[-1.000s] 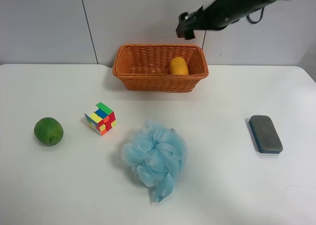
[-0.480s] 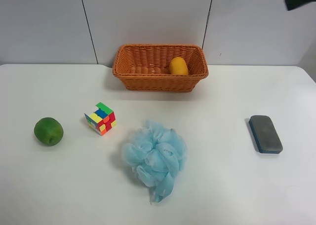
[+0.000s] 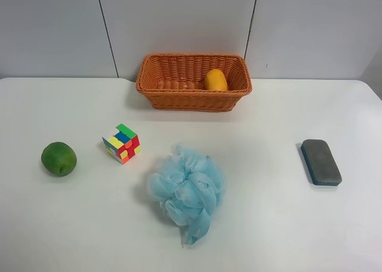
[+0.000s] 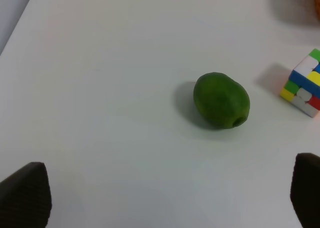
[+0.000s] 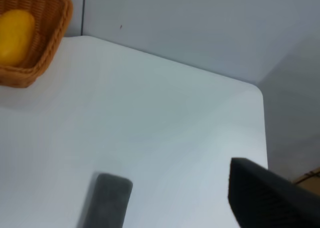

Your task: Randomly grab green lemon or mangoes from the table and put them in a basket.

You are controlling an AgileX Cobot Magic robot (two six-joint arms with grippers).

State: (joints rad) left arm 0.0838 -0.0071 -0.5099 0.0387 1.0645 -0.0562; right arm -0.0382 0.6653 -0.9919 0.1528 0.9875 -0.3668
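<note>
Mango (image 3: 215, 80) is in the basket (image 3: 179, 99), toward the end at the high view's right, so I'd call that half done. The lime (image 3: 58, 158) is what's left: on the table (image 3: 268, 224), near the edge at the high view's left, well apart from the basket, with the puzzle cube (image 3: 122, 143) between them.

Key relation: in the left wrist view the lime (image 4: 221, 100) sits ahead of the left gripper (image 4: 170, 198), roughly centred between the 2 fingertips (image 4: 25, 193) at the frame's lower corners, a bit toward the cube (image 4: 304, 83) side. Fingers are spread wide with nothing between them. The lime is near round, slightly longer along one slanted line with its dimpled end turned toward the camera; my read is that grip orientation barely matters.

Right wrist view shows only 1 dark finger (image 5: 272, 198) at the corner, so I can't tell how far that gripper is open; no object shows at it. It looks at the basket (image 5: 45, 43) corner, the mango (image 5: 15, 35) and the grey eraser block (image 5: 106, 198), no lime. Left arm is clearly nearer, I'd use it.

Neither arm shows in the high view.

Text: no brand, label or writing readable on anything; the cube has plain colour stickers. Blue mesh sponge (image 3: 188, 191) is off the lime-to-basket line.
</note>
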